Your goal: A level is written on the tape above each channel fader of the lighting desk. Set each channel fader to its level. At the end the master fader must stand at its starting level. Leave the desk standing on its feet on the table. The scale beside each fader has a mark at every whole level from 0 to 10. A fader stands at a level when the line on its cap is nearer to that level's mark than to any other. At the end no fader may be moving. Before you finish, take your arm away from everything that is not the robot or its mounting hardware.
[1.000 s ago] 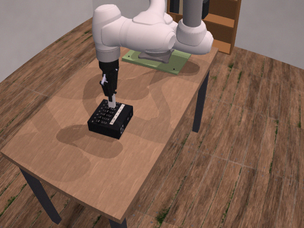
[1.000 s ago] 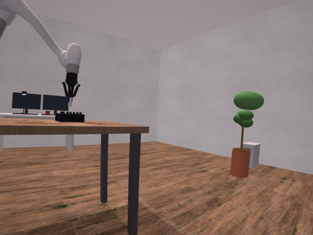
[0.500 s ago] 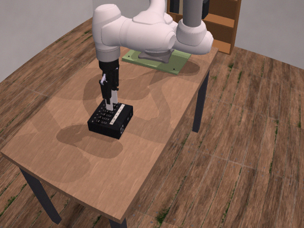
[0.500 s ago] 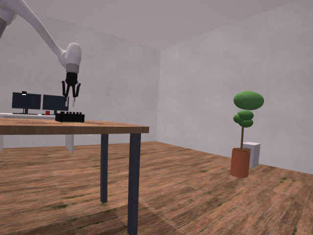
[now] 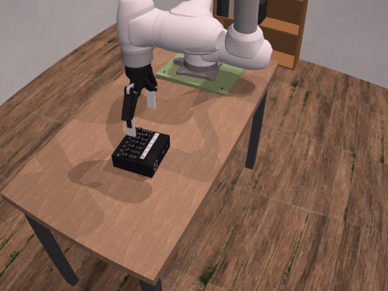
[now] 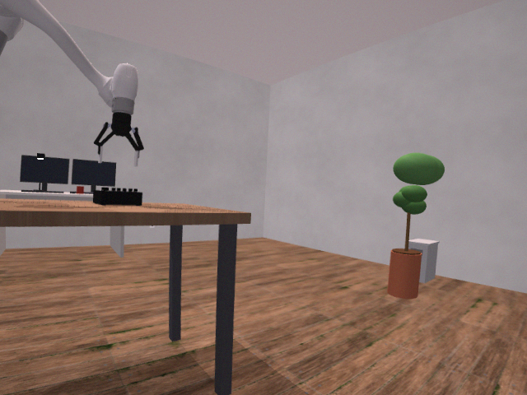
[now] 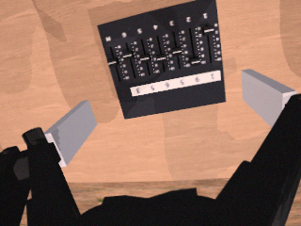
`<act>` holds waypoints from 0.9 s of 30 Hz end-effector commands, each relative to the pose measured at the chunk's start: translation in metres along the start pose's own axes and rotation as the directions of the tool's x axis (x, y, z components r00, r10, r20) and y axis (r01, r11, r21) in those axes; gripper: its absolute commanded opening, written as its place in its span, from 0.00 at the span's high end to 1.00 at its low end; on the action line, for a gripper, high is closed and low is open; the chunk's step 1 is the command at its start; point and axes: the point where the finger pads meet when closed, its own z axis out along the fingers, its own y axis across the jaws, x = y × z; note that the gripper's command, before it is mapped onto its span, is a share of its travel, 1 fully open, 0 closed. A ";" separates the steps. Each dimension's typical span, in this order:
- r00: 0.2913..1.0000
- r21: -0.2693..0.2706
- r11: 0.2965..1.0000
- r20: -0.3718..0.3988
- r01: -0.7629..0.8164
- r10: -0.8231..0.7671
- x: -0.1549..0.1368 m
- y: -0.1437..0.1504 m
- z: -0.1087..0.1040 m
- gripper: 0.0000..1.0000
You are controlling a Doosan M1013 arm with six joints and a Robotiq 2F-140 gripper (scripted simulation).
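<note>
The black lighting desk [image 5: 140, 151] stands on its feet on the wooden table; it also shows in the exterior view [image 6: 117, 197] and in the wrist view [image 7: 162, 57]. Several faders [image 7: 162, 56] sit in a row, with a white tape strip [image 7: 175, 83] bearing the levels beside them. The fader caps stand at different heights; the rightmost one in the wrist view [image 7: 209, 30] is farthest from the tape. My gripper [image 5: 141, 114] hangs above the desk with fingers spread wide and nothing between them. It also shows in the exterior view [image 6: 118, 160] and in the wrist view [image 7: 169, 120].
The arm's green base plate [image 5: 200, 73] sits at the far end of the table. A wooden shelf [image 5: 275, 31] stands behind the table. Two monitors [image 6: 67, 172] and a potted plant [image 6: 410, 225] stand in the room.
</note>
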 end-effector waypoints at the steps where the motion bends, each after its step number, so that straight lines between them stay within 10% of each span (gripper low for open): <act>1: 1.000 0.000 1.000 0.000 0.000 0.000 0.000 0.000 -0.010 0.00; 27: 1.000 0.000 1.000 0.000 0.000 0.000 0.000 0.000 -0.027 0.00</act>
